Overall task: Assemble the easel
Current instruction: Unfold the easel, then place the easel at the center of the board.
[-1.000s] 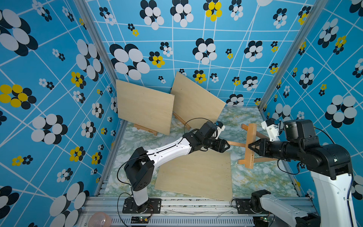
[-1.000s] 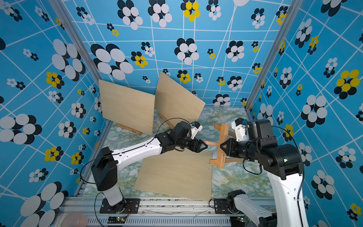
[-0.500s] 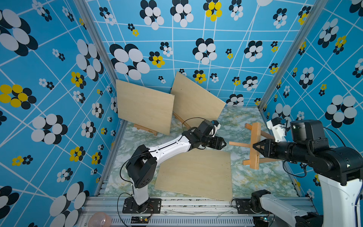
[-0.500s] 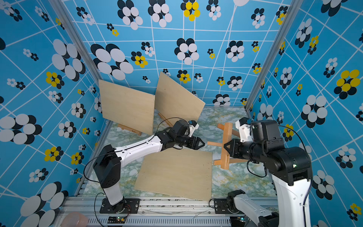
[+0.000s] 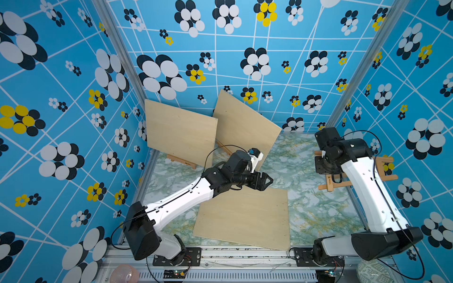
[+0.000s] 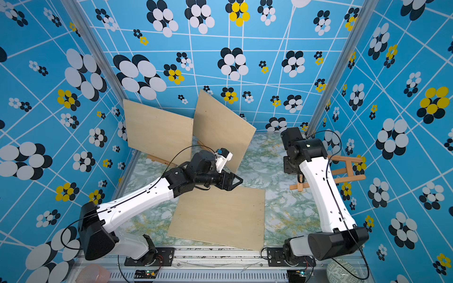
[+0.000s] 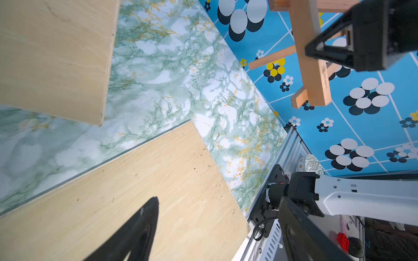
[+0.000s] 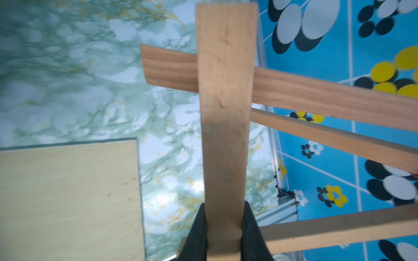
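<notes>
Holding the easel is the right gripper. Its two black fingers are pressed against opposite edges of one flat wooden bar, with no gap on either side. Thinner bars of the frame cross under that bar and run toward the right wall.

In both top views the easel sits at the right side of the table, close to that wall and partly hidden under the right arm's wrist. Whether any leg touches the table cannot be determined.

The left gripper hangs over the middle of the table, above the far corner of a board that lies flat. It points toward the easel and is well apart from it. In the left wrist view its fingers stand wide apart, with the flat board, a strip of the table and the rail with the right arm's base showing between them.

At the back, two more boards stand tilted side by side, a left board and a right board. A wooden ledge shows under the left one.
</notes>
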